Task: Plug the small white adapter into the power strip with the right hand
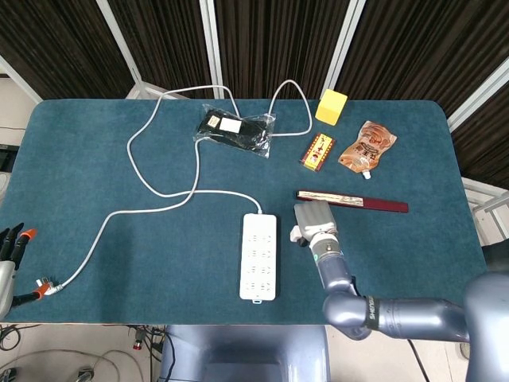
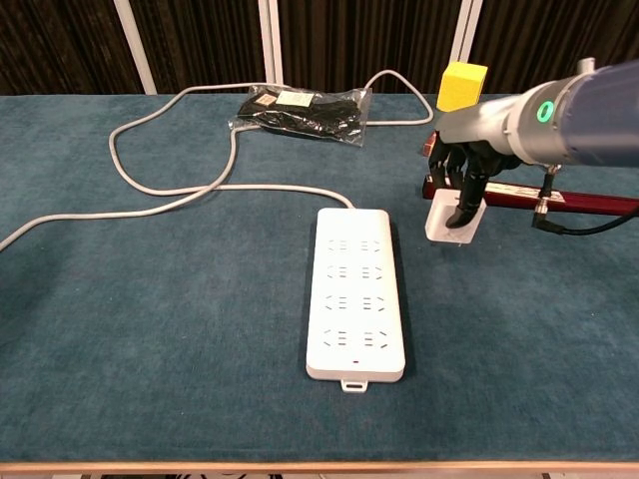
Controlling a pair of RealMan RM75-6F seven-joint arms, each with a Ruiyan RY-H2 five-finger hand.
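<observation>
Adapter (image 2: 449, 222) grasped in the right hand (image 2: 461, 172), fingers wrapped over its top, carried clear of the table (image 1: 95, 159). Hanging just to the right of the power strip (image 2: 356, 293), level with the strip's far end, not over any socket yet. So: pickup done, carry partly done. Left to do: bringing it across over a socket row, lining up the prongs, pushing down. Prongs hidden under the adapter, so orientation impossible to judge from here. All sockets on the strip vacant. Left hand (image 1: 12, 247) parked far left of the strip at the table's edge, fingers apart, grasping nothing, near the cord's plug (image 1: 46, 287).
</observation>
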